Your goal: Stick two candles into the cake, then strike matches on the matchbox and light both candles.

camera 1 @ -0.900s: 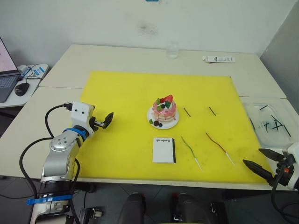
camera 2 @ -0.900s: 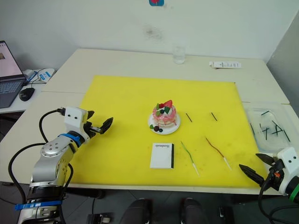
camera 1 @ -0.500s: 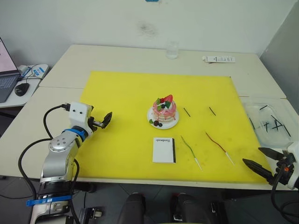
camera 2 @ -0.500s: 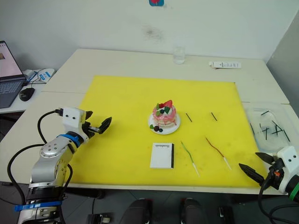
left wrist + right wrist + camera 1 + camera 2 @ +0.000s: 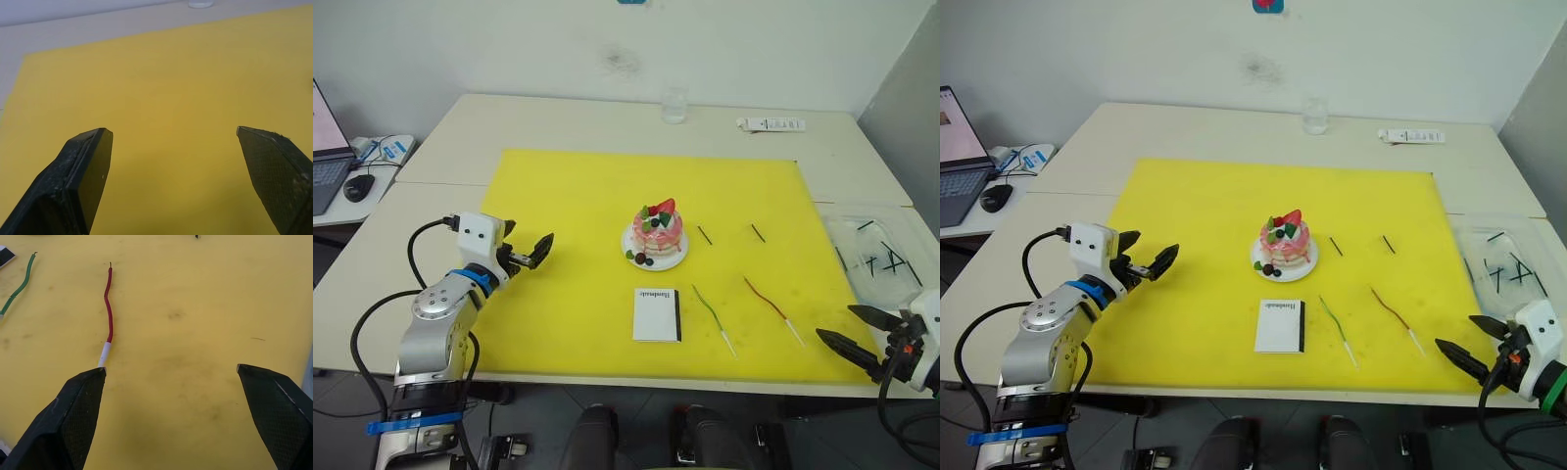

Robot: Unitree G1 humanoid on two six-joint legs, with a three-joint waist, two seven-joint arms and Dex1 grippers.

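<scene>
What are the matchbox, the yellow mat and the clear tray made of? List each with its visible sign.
Matchbox: likely cardboard, matte white, flat with crisp edges.
Yellow mat: possibly thin plastic or rubber sheet; lies flat, matte, scuffed.
Clear tray: probably plastic; see-through walls with glossy glints.

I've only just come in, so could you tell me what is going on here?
Nothing is held yet. Both candles, green and red-brown, lie on the yellow mat beside the matchbox, and the cake has none in it. The right gripper, jaws open, sits just beyond the red-brown candle's white end. The left gripper hovers open, left of the cake.
</scene>
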